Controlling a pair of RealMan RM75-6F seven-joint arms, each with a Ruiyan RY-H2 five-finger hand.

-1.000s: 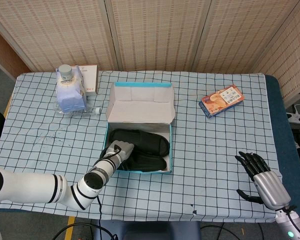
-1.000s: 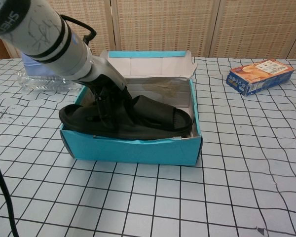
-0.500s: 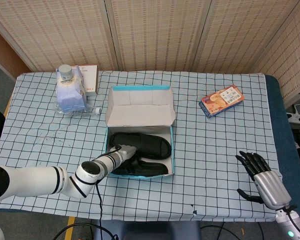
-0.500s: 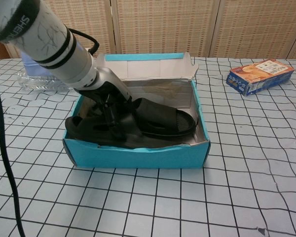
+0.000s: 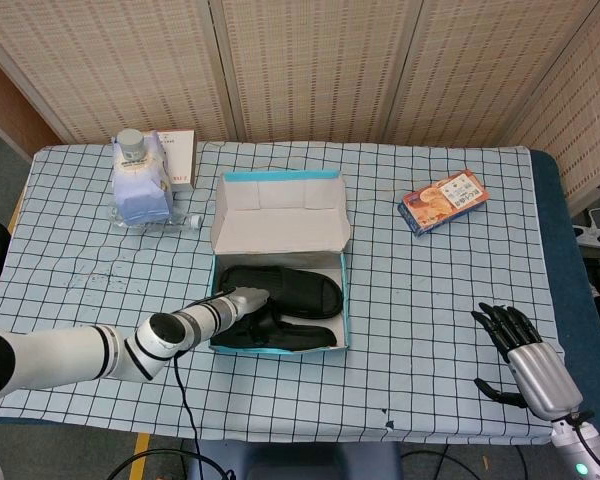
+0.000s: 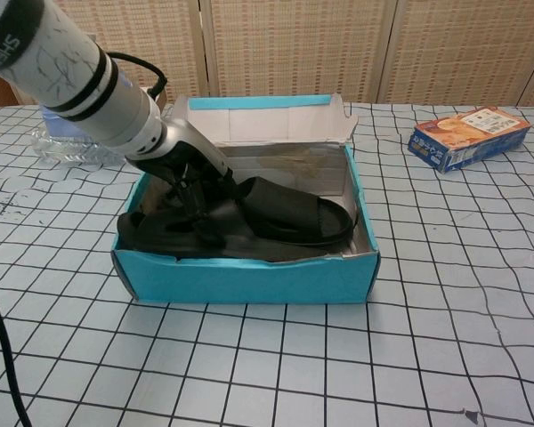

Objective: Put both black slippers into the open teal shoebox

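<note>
While both black slippers (image 6: 249,222) lie inside the teal shoebox (image 6: 249,277), the left hand (image 6: 191,178) seemingly grips the nearer one; releasing remains. Right hand (image 5: 525,360) hovers open, empty, off the tabletop (image 5: 430,300).

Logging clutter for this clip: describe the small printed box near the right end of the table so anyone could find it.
Start from the open teal shoebox at the table's middle and look right and farther back. The small orange and blue box lies flat there, alone on the checked cloth. It is the only brightly printed carton on that side.

Woven-panel screen (image 5: 310,60) behind checkered-cloth table (image 5: 430,330); grey floor.
</note>
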